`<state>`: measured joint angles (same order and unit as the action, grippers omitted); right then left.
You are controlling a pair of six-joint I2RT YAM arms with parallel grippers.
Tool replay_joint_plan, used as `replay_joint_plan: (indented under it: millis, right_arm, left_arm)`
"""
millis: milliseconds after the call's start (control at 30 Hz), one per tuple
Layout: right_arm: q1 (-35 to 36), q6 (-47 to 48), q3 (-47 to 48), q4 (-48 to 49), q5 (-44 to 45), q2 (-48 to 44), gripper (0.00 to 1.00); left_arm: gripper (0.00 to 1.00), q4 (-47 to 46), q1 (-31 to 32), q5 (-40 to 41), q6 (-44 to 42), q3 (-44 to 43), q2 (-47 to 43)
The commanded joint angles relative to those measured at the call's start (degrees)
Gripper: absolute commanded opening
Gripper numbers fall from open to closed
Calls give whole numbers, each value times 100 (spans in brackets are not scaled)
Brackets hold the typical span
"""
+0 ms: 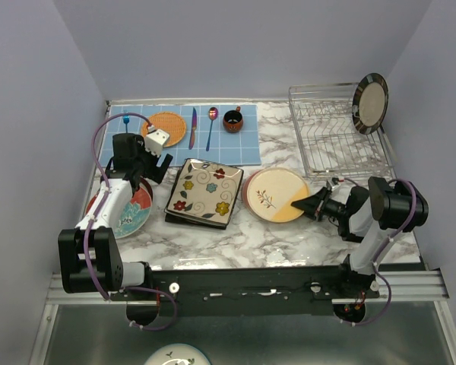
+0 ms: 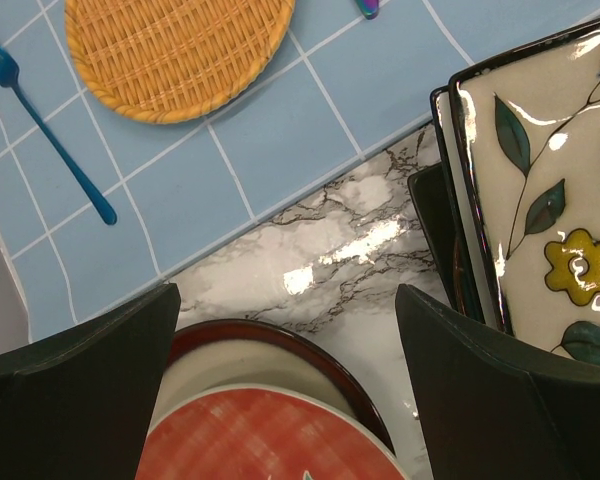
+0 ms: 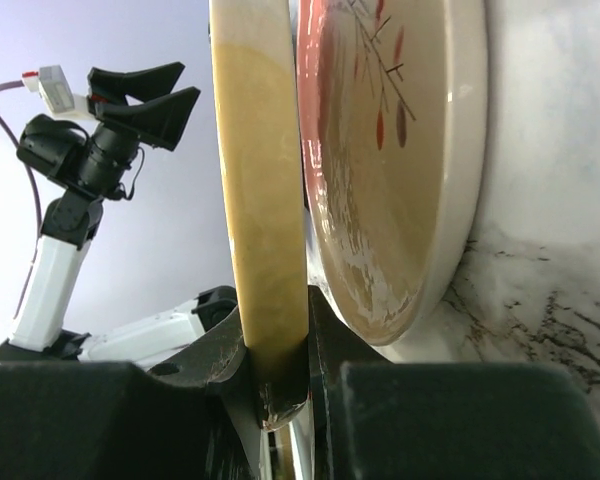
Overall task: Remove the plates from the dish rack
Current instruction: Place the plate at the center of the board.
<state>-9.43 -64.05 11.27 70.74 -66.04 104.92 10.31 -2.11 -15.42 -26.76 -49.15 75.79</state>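
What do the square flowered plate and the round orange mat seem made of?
Square flowered plate: probably glazed ceramic, glossy, with bright glare spots. Round orange mat: woven plant fibre or wicker-like material, matte, with a visible basket weave.

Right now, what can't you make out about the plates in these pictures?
Top view: left arm covers most of the left plate stack; count unclear.
Top view: plates under the flowered square plate show only edges.
Top view: a plate at the bottom edge is cut off.
Right wrist view: the right pincer's tan-rimmed plate partly hides the plate behind it.
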Motion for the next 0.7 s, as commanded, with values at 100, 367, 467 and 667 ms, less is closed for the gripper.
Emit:
replay_joint_plan:
  millis: [100,367,467,667]
  right_arm:
    - [29,-213,271,872,-172,292,1]
    - [38,446,525,-481,-128,107,1]
    - [73,543,613,-789,-128,125,1]
    - [161,648,754,-1133,-102,177,1]
  left_arm:
    - [98,121,35,-31,-48,81,-73]
    - [98,103,26,-58,-57,81,-82]
    - [98,112,26,-58,-66,98,-99]
    - [98,121,26,-58,-75,124,-134]
